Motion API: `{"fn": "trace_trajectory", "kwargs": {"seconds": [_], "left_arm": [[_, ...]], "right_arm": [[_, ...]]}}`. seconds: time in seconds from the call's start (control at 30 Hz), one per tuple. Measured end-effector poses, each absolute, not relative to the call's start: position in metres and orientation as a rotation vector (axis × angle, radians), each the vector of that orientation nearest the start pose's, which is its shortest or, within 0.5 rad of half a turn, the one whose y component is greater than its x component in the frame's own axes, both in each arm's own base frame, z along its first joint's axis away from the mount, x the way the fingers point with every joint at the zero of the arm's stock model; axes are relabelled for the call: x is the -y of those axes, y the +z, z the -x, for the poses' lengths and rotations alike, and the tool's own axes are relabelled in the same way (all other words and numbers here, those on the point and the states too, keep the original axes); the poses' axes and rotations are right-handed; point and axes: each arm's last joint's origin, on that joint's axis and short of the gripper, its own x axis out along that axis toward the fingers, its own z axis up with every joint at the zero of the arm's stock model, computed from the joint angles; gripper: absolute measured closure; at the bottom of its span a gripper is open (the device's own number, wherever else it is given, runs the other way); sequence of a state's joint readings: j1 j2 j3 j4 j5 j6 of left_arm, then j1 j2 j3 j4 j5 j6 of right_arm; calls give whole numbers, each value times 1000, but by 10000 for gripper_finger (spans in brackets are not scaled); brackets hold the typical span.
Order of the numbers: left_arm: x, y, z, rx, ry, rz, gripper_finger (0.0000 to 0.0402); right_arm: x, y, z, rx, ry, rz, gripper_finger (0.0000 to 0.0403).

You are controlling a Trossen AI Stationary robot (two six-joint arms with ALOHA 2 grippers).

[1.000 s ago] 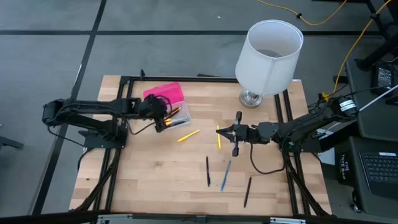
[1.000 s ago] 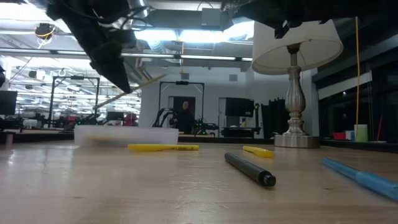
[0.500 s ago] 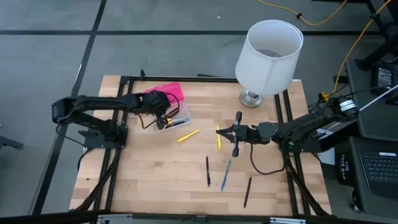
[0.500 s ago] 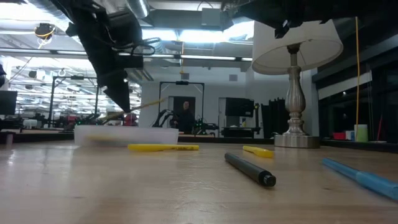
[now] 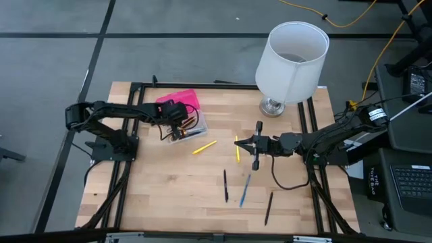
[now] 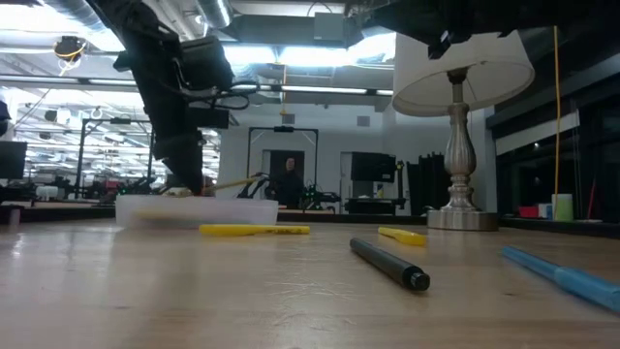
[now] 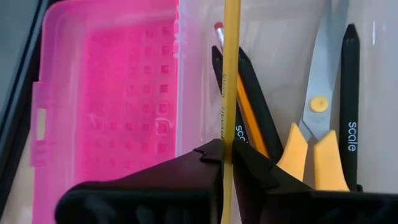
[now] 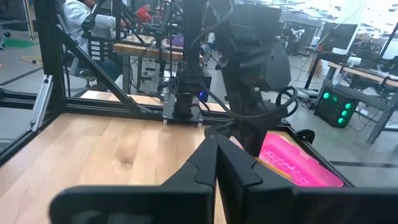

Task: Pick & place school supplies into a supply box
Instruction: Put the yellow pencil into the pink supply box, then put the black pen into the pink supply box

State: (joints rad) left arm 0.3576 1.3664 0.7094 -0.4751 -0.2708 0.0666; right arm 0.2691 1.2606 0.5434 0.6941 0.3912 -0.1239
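Left wrist view: the left gripper [image 7: 225, 163] is shown clamped on a yellow pencil [image 7: 231, 74], held over the clear base of the pencil case [image 7: 273, 37] beside its pink lid [image 7: 118, 81]. Scissors [image 7: 317, 124], a black pen [image 7: 350, 93] and further pencils lie inside the base already. From above, the case [image 5: 181, 112] is seen near the table's [image 5: 162, 196] far left corner. The right gripper [image 5: 243, 142] is held closed and empty above the middle of the table.

Loose items on the table are two yellow markers [image 5: 204, 146], two black pens [image 5: 225, 185] [image 5: 268, 206] and a blue pen [image 5: 244, 191].

These pieces are judged light, stiff and smooth, so rolling and slipping are likely. A grip across the middle of the shaft is advised, where balance is kept.
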Motion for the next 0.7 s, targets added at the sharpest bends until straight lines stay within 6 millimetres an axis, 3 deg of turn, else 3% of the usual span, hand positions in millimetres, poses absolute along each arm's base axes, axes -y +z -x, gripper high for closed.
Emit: {"fn": "trace_trajectory", "kwargs": {"seconds": [0.5, 0.7], "left_arm": [[-93, 166, -221, -1204, 604, -36, 358], [-91, 166, -222, -1201, 530, -10, 335]], "right_arm": [[-58, 237, -252, -34, -120, 148, 391], [-58, 236, -252, -40, -120, 150, 391]]}}
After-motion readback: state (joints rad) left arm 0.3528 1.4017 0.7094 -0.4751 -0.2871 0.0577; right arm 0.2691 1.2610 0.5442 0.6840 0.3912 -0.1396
